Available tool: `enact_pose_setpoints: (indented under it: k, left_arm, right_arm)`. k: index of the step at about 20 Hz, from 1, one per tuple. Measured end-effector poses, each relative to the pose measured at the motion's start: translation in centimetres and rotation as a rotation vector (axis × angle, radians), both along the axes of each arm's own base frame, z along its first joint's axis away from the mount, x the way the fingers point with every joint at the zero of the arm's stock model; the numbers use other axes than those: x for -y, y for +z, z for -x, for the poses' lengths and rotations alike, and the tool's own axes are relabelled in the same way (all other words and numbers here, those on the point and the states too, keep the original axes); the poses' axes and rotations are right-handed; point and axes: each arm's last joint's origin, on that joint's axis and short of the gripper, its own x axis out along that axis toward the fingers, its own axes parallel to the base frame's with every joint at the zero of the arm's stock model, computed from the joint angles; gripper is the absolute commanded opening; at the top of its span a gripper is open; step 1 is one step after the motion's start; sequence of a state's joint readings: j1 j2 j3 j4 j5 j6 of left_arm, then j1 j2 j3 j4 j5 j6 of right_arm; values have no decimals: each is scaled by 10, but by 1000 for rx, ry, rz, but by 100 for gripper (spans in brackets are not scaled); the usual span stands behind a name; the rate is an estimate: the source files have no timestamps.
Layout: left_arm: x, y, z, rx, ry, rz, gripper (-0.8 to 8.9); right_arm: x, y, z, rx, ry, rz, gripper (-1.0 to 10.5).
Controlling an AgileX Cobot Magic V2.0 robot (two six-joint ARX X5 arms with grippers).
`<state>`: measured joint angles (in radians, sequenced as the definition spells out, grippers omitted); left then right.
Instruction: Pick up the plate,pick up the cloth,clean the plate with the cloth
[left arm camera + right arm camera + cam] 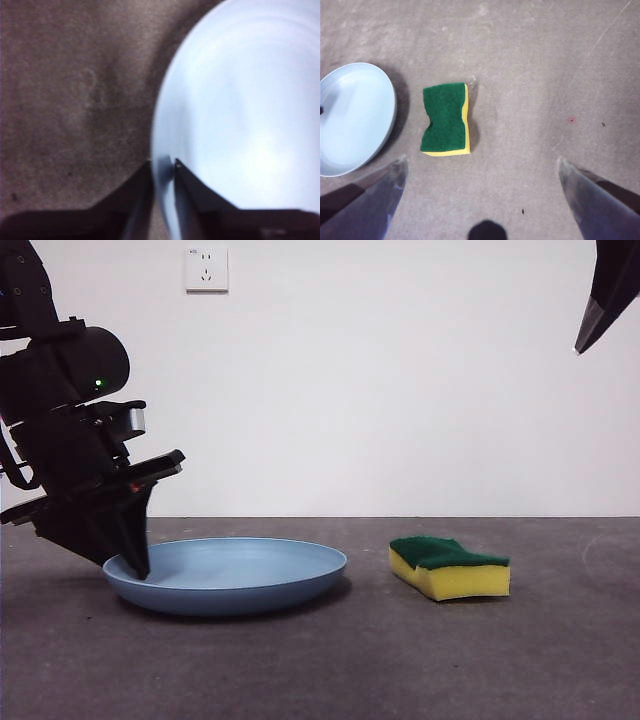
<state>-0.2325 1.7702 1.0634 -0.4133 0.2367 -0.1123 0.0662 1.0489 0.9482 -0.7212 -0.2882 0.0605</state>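
On the grey surface (320, 670) you have the plate (235, 575) lying flat, with the cloth (450, 567) just beside it, apart, green side up. Your left pincer (163, 165) sits at the plate's rim on the side away from the cloth, jaws nearly closed astride that rim, one inside and one outside; the plate is not yet lifted. Your right pincer (480, 165) hangs high and wide open, the cloth below and ahead of it toward the plate, its long axis running across the line between the jaws.
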Motion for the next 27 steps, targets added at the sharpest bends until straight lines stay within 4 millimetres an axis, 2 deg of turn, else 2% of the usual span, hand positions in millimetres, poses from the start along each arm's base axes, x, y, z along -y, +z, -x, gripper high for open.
enact_pose_setpoints:
  k: [3,6,10,14,16,19,22,27]
  left_arm:
    - [0,6,0,21,2,22,-8]
    - [-1,23,7,55,-8,22,-8]
    - [-6,69,26,183,-39,25,-8]
    - [-14,117,58,315,-49,41,-8]
    - [-18,135,75,362,-60,42,-8]
    - [-23,154,98,407,-68,44,-8]
    - [-27,160,114,399,-78,35,-8]
    - [-29,161,122,367,-83,25,-8]
  right_arm:
    - [-2,0,0,3,11,0,503]
    - [-12,0,-3,19,58,-1,503]
    - [-45,0,-22,-14,173,30,503]
    - [-83,-9,-56,-53,254,143,503]
    - [-100,-23,-76,-93,283,194,503]
    - [-113,-49,-98,-162,298,250,502]
    - [-119,-76,-113,-212,309,273,501]
    - [-125,-105,-126,-256,318,286,501]
